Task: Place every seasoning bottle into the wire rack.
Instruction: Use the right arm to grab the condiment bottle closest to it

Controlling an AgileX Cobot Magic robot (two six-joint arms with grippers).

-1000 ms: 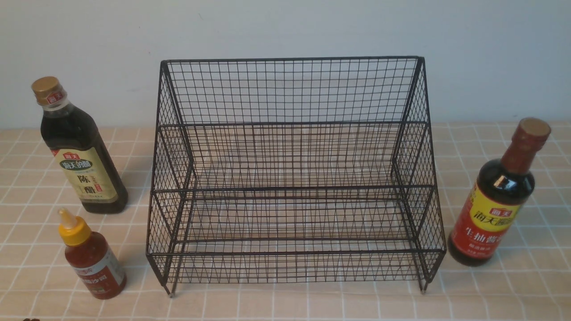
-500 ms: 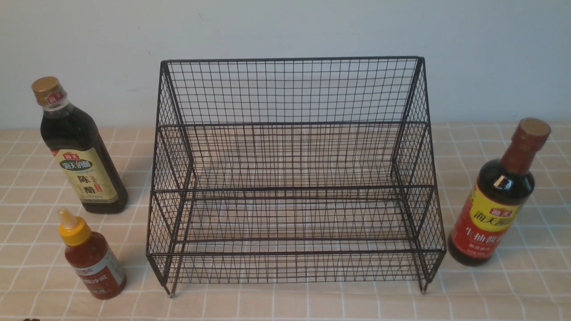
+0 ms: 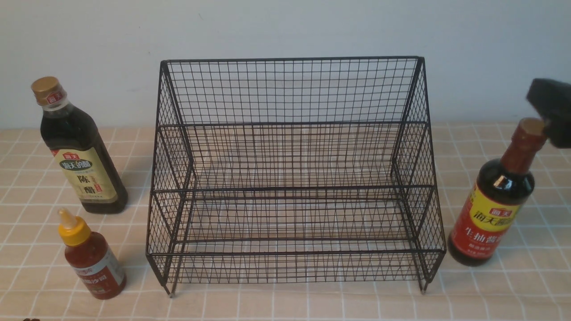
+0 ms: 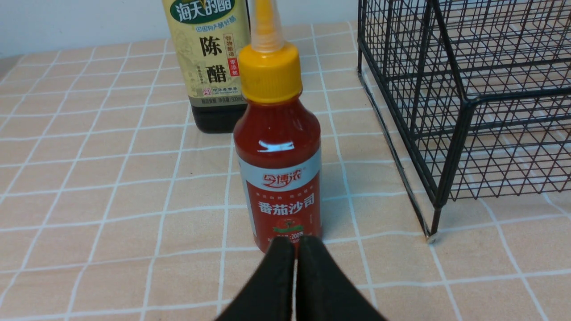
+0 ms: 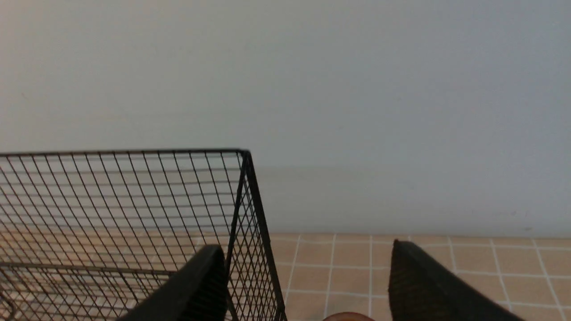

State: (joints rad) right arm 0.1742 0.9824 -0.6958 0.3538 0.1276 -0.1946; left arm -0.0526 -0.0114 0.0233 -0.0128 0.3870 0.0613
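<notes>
The black wire rack (image 3: 290, 58) stands mid-table with both tiers bare. Left of it stand the tall dark bottle with a gold cap (image 3: 78, 151) and the small red sauce bottle with a yellow nozzle (image 3: 91, 258). The dark bottle with a red neck (image 3: 497, 200) stands right of the rack. My right gripper (image 3: 551, 113) hangs just above and in front of its cap, open with nothing between the fingers (image 5: 305, 263). That cap (image 5: 350, 317) peeks in at the wrist view's edge. My left gripper (image 4: 294, 243) is shut and empty, above the table right before the red sauce bottle (image 4: 279, 160).
A beige cloth with a white grid (image 3: 285, 303) covers the table, and a plain wall (image 3: 285, 26) rises close behind the rack. The rack's right back corner post (image 5: 244, 178) stands near my right gripper. In the left wrist view the rack's front leg (image 4: 435, 218) is right of the sauce bottle.
My right gripper has come into the front view from the right edge, at the height of the red-necked bottle's cap. The bottles and rack have not moved.
</notes>
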